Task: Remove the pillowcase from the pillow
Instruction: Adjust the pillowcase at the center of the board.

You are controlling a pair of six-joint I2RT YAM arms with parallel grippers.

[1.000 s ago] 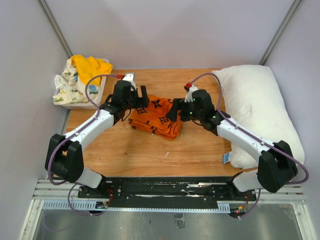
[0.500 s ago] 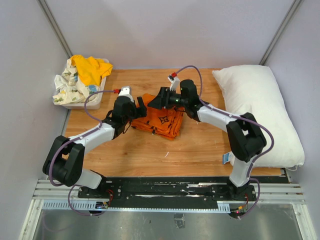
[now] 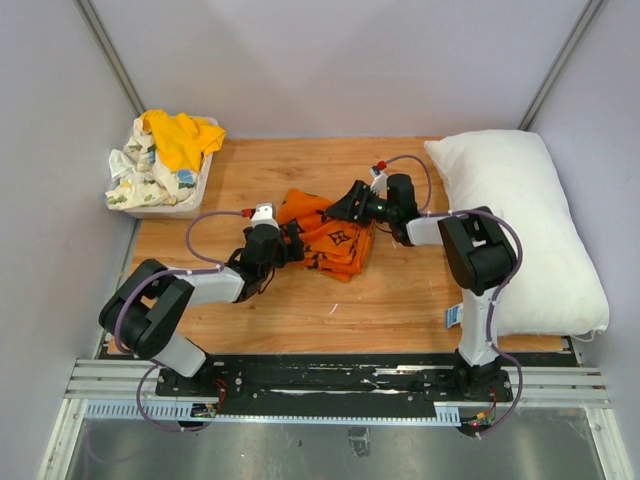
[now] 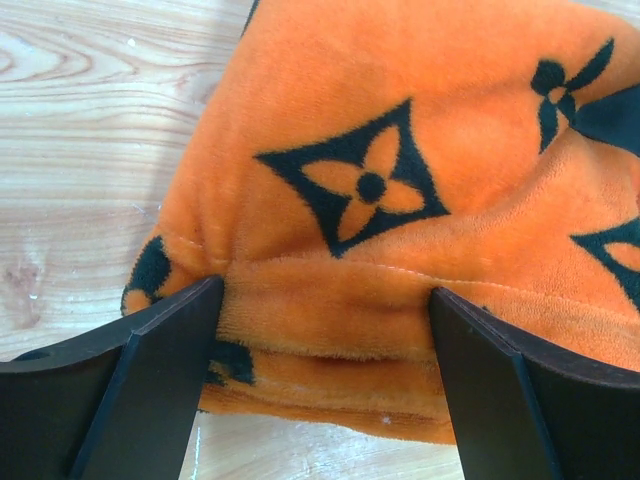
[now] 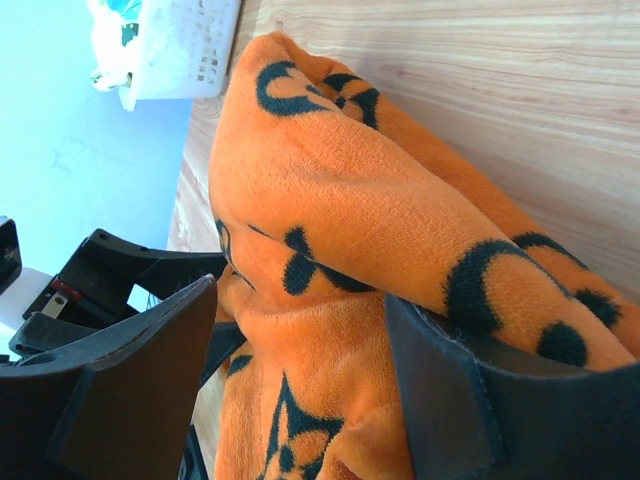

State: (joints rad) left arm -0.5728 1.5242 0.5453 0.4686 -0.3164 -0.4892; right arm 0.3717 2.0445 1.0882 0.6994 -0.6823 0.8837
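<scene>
The orange monogram pillowcase (image 3: 328,238) lies crumpled at the centre of the wooden counter (image 3: 300,300), already off the plump white pillow (image 3: 520,225), which rests well apart at 3 o'clock along the counter's edge. The left fingers (image 4: 150,390) stand wide apart at the pile's 8 o'clock edge, straddling a stitched seam fold without pinching it. The right fingers (image 5: 440,400), at about 1 o'clock, are partly open around a thick raised fold, and whether they bear on the cloth cannot be told. The plush fabric looks light, soft and limp. It should bunch and sag instead of holding a shape, and its pile should keep it from slipping out of a pinch. The seamed hem between the left fingers is probably the firmest hold, since a loose fold may simply pull out into a single layer. At 10 o'clock a white bin (image 3: 160,208) holds a plain yellow cloth (image 3: 180,135) heaped over a white floral-print cloth (image 3: 130,175), both spilling above the rim. Neither arm is near the bin.
</scene>
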